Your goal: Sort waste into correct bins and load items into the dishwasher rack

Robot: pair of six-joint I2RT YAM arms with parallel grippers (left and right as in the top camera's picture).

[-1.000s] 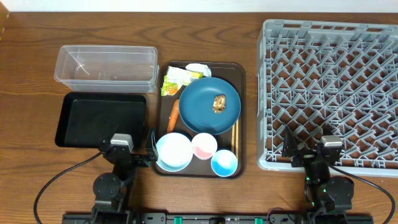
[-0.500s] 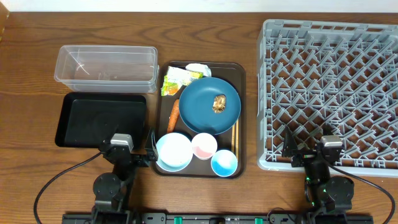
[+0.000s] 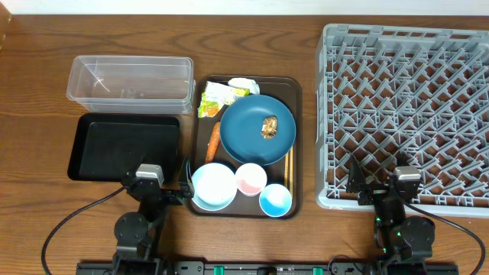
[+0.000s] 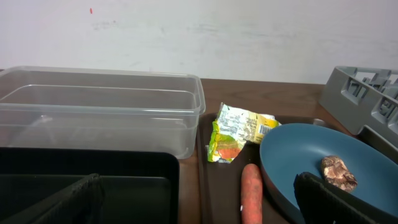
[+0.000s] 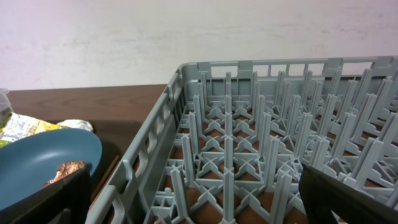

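Your left gripper (image 3: 183, 187) and right gripper (image 3: 357, 183) both gape empty. The yellow-green printed wrapper (image 3: 218, 99) lies at 11 o'clock on the dark brown serving tray (image 3: 295, 137): probably light, crinkly, slippery; pinch its raised edge.

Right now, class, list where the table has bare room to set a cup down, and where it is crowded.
Bare wooden table lies left of the clear plastic tub and shallow black tray; only a narrow strip separates the dark brown serving tray from the grey lattice rack. That tray is crowded.
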